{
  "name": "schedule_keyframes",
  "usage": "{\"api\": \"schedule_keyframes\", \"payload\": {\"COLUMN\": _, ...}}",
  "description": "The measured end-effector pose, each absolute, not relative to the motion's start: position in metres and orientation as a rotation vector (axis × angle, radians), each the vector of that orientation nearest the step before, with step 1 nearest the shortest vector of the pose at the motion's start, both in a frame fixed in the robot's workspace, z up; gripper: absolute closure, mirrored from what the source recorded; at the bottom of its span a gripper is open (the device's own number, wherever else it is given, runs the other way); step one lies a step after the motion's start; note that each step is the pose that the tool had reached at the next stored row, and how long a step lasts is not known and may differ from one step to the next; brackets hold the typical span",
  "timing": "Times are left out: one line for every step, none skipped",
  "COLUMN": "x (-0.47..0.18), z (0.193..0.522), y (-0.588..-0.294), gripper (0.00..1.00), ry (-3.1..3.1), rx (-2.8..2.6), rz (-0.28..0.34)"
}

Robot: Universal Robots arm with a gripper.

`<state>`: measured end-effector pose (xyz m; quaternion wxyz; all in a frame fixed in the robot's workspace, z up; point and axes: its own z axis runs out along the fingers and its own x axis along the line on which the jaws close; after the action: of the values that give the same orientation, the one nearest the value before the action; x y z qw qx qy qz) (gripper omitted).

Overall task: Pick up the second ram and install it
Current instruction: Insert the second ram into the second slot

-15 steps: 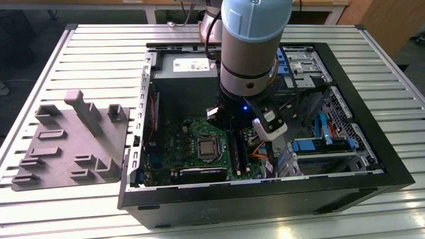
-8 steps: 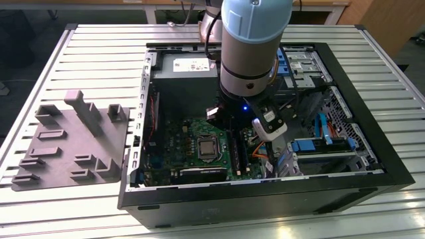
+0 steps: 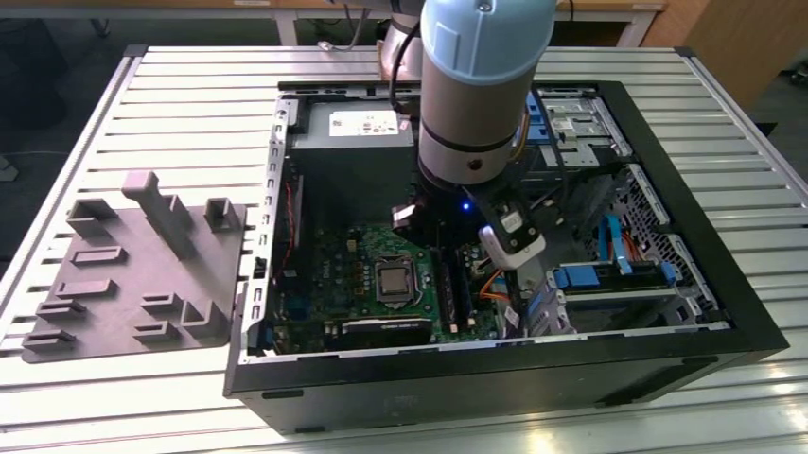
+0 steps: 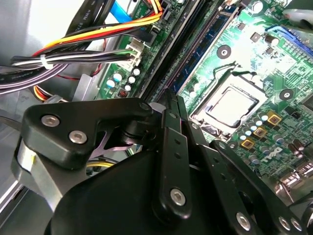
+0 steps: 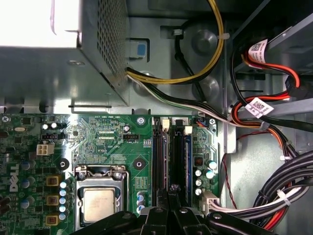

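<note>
The arm (image 3: 486, 85) is reaching down into the open computer case (image 3: 707, 359) lying on the slatted counter (image 3: 189, 85), and in the exterior view its bulk is hiding the gripper and much of the memory slots below it. In both wrist views the gripper (image 5: 171, 193) (image 4: 172, 98) is hovering right over the row of long slots beside the processor (image 5: 99, 204) on the green motherboard (image 5: 107, 142). It is clenched, but whether it is grasping anything cannot be told, since its own dark body is blocking the tips. The second ram (image 5: 176, 156) (image 4: 208, 36) is showing as a narrow dark stick standing on edge in the slots, running straight out from under the gripper. Its near end is being covered by the gripper, so whether it is fully seated is hard to make out. A bundle of black, red and yellow cables (image 5: 288, 181) is crowding the case wall near the slots, and the metal power supply (image 5: 39, 63) is sitting beyond the board. On the exterior view's left, a grey moulded fixture (image 3: 127, 274) is lying on the counter, right beside the case.
</note>
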<state>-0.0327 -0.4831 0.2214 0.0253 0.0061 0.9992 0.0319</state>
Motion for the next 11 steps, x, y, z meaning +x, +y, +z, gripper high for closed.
{"api": "schedule_keyframes", "payload": {"x": -0.0327, "z": 0.2211, "y": -0.4831, "gripper": 0.88, "ry": 3.089, "rx": 0.019, "rz": 0.099}}
{"api": "schedule_keyframes", "payload": {"x": -0.0327, "z": 0.2208, "y": -0.4831, "gripper": 0.88, "ry": 3.089, "rx": 0.019, "rz": 0.099}}
{"api": "schedule_keyframes", "payload": {"x": -0.0327, "z": 0.2205, "y": -0.4830, "gripper": 0.88, "ry": 3.089, "rx": 0.019, "rz": 0.099}}
{"api": "schedule_keyframes", "payload": {"x": -0.0327, "z": 0.2201, "y": -0.4830, "gripper": 0.88, "ry": 3.089, "rx": 0.019, "rz": 0.099}}
{"api": "schedule_keyframes", "payload": {"x": -0.0327, "z": 0.2197, "y": -0.4830, "gripper": 0.88, "ry": 3.089, "rx": 0.019, "rz": 0.099}}
{"api": "schedule_keyframes", "payload": {"x": -0.0327, "z": 0.2193, "y": -0.4830, "gripper": 0.88, "ry": 3.089, "rx": 0.019, "rz": 0.099}}
{"api": "schedule_keyframes", "payload": {"x": -0.0327, "z": 0.2189, "y": -0.4830, "gripper": 0.88, "ry": 3.089, "rx": 0.019, "rz": 0.099}}
{"api": "schedule_keyframes", "payload": {"x": -0.0327, "z": 0.2185, "y": -0.4830, "gripper": 0.88, "ry": 3.089, "rx": 0.019, "rz": 0.099}}
{"api": "schedule_keyframes", "payload": {"x": -0.0327, "z": 0.2181, "y": -0.4831, "gripper": 0.88, "ry": 3.089, "rx": 0.019, "rz": 0.098}}
{"api": "schedule_keyframes", "payload": {"x": -0.0327, "z": 0.2179, "y": -0.4831, "gripper": 0.88, "ry": 3.089, "rx": 0.019, "rz": 0.098}}
{"api": "schedule_keyframes", "payload": {"x": -0.0327, "z": 0.2179, "y": -0.4831, "gripper": 0.88, "ry": 3.089, "rx": 0.019, "rz": 0.098}}
